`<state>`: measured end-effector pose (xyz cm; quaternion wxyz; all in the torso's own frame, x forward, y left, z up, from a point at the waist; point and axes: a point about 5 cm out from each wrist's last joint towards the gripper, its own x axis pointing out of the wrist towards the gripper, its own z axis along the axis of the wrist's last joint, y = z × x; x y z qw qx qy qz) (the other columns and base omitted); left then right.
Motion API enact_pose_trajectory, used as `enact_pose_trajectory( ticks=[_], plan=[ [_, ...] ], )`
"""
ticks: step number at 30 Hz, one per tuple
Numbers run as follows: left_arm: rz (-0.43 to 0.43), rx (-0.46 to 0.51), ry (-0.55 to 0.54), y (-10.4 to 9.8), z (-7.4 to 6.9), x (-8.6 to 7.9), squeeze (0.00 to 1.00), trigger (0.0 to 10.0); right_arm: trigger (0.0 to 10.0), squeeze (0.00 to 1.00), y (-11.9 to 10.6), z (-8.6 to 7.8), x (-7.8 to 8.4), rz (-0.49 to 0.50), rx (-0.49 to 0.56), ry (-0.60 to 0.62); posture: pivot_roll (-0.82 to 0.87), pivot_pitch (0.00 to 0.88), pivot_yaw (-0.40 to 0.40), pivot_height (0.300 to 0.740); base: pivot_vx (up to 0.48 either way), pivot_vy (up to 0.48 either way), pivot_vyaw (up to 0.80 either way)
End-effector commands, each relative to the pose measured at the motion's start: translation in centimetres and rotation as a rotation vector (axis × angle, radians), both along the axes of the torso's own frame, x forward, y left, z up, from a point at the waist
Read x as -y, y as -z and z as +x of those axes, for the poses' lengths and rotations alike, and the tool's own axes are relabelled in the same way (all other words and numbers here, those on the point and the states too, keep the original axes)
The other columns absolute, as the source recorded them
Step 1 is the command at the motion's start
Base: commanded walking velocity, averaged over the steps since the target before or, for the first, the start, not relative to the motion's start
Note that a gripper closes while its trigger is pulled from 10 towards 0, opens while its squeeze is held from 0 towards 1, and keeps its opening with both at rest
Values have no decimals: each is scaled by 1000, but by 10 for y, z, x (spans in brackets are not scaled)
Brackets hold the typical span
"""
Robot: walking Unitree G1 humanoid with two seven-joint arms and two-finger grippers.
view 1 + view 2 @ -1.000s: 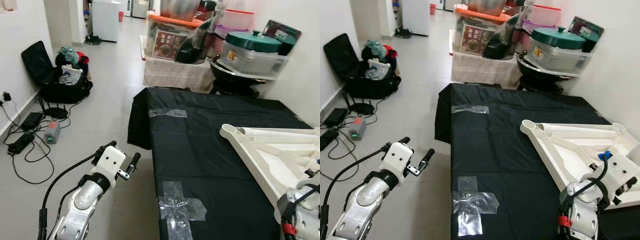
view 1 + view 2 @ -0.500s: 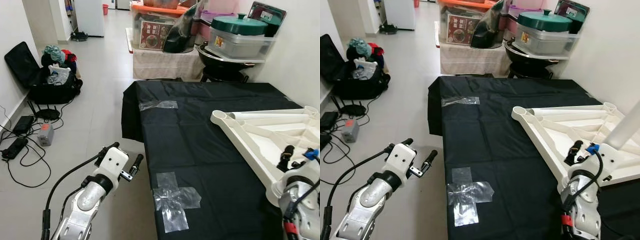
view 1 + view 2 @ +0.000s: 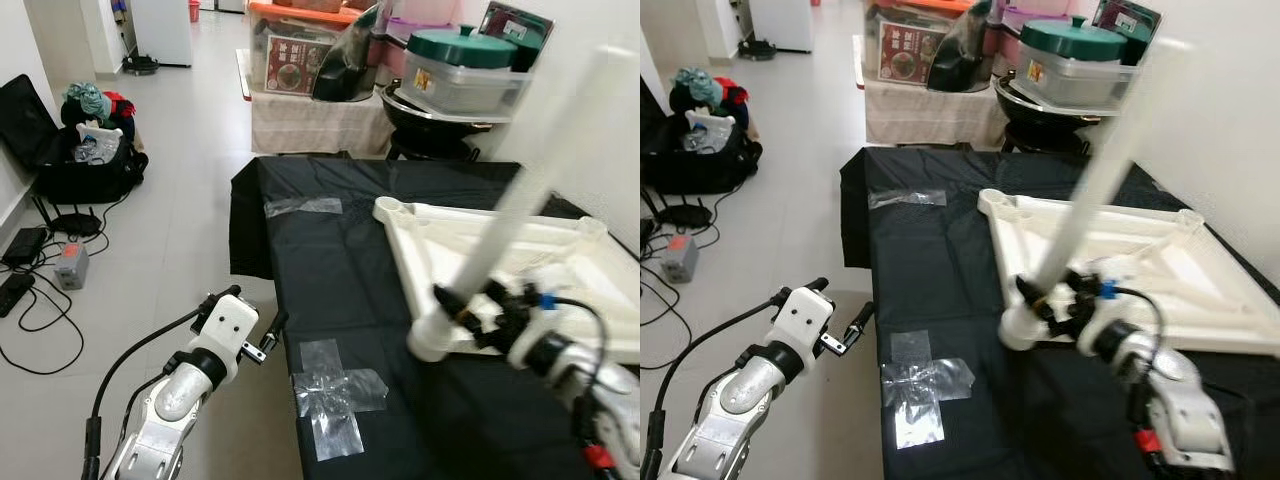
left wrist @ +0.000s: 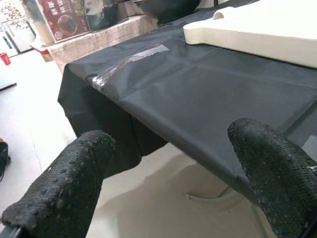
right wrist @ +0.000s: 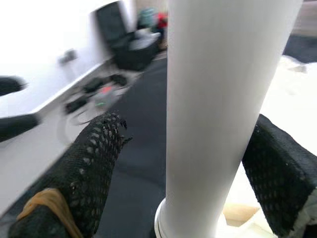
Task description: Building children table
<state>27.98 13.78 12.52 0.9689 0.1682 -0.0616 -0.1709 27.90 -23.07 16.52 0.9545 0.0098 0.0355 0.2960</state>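
White table leg (image 3: 1092, 190) now gripped by right gripper (image 3: 1060, 300), swung over the near-left corner of upturned tabletop (image 3: 1200, 290); socket insertion likely next. Left gripper (image 3: 248, 322) open, idle beside the table.

- 1 black-covered table (image 3: 350, 260)
- 1 white tabletop (image 3: 1160, 270), flat on it toward the right edge
- 1 white leg (image 3: 1080, 215), tilted, over the tabletop's near corner
- 2 tape patches: 1 cross of tape (image 3: 335, 392) near the front left corner, 1 tape strip (image 3: 303, 206) near the far left edge
- 2 grippers: left gripper (image 3: 245, 320) off the table's left edge, right gripper (image 3: 1065, 300) at the leg
- 1 black suitcase (image 3: 60, 150) on the floor
- 1 green-lidded container (image 3: 465, 75) past the far edge
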Motion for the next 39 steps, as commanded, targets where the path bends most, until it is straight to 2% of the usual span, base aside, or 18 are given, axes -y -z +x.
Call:
enact_pose_trajectory(
  ticks=[1,2,5,6,10,14,17,22,23,24,27,29,32,34,36,37,38,39],
  plan=[
    [1,-7,9,3,-1,2,0,10000,10000,0,3,1,-6,-9,-5,-57,79,0,-162,740,0,0,0],
    [4,-5,5,2,-1,1,0,10000,10000,0,5,5,-11,-16,-11,-106,88,0,-169,740,0,0,0],
    [6,-4,3,2,-1,0,0,10000,10000,0,6,9,-15,-22,-13,-132,88,0,-169,740,0,0,0],
    [8,-4,2,3,-1,0,0,10000,10000,0,6,16,-13,-28,-14,-129,91,0,-173,740,0,0,0],
    [9,-3,0,3,-1,1,0,10000,10000,0,3,25,-8,-33,-9,-106,95,0,-177,740,0,0,0],
    [8,-2,-3,3,-1,1,0,10000,10000,0,-2,30,-1,-27,-3,-111,93,0,-176,740,0,0,0],
    [8,-1,-1,3,0,1,0,10000,10000,0,-10,33,-1,8,23,-116,92,0,-175,740,0,0,0],
    [8,-1,-1,3,0,1,0,10000,10000,0,-10,33,-1,8,23,-116,92,0,-175,740,0,0,0],
    [8,0,1,3,0,2,0,10000,2314,0,-17,36,0,38,53,-109,91,0,-176,740,0,0,0],
    [7,-1,4,3,0,3,0,10000,0,0,-21,39,6,84,112,-18,78,0,-168,740,0,0,0],
    [7,-1,4,3,0,3,0,10000,0,0,-21,39,6,84,112,-18,78,0,-168,740,0,0,0],
    [6,-3,12,4,0,5,0,10000,0,0,-21,38,19,150,170,165,66,0,-155,740,0,0,0],
    [7,-5,17,4,0,6,0,10000,0,0,-17,36,23,159,177,217,64,0,-154,740,0,0,0],
    [9,-6,22,4,0,7,0,10000,0,0,-9,34,27,160,168,319,52,0,-146,740,0,0,0],
    [9,-6,22,4,0,7,0,10000,0,0,-9,34,27,160,168,319,52,0,-146,740,0,0,0],
    [9,-6,22,4,0,7,0,10000,0,0,-5,34,28,158,165,361,51,0,-145,740,0,0,0],
    [9,-7,21,5,0,7,0,10000,0,0,4,32,48,144,126,636,43,0,-142,740,0,0,0],
    [9,-7,21,5,0,7,0,10000,0,0,4,32,48,144,126,636,43,0,-142,740,0,0,0]
  ],
)
